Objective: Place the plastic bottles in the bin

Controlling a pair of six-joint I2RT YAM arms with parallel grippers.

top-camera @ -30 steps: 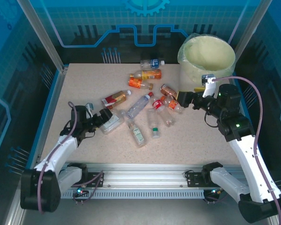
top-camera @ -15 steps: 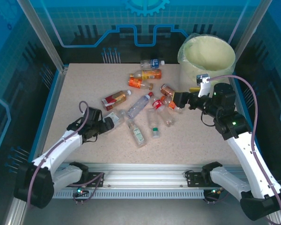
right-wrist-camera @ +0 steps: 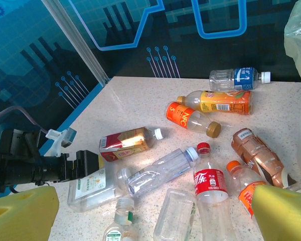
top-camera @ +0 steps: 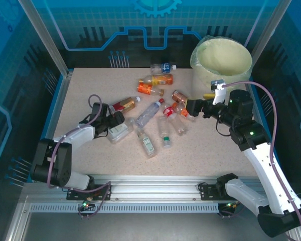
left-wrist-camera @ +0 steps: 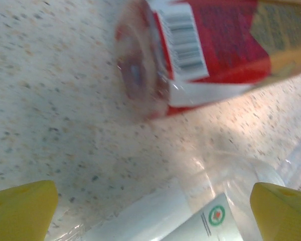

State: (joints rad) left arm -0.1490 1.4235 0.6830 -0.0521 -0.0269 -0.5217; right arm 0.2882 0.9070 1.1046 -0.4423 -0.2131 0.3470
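Left arm lay low, left gripper (top-camera: 116, 122) spread wide over clear bottle (top-camera: 119, 132); right gripper (top-camera: 191, 106) released near bin (top-camera: 205, 79).

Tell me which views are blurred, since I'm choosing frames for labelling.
Left wrist: the red-labelled bottle is smeared, softest at its base; the clear bottle below it is hazy. Right wrist: crisp, with the red-capped bottle showing a readable label. Top external: sharp and evenly lit across the table.

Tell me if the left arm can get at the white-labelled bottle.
Probably yes: the open left gripper has the white-labelled bottle between its fingertips, with nothing in the way; the red-labelled bottle lies just beyond.
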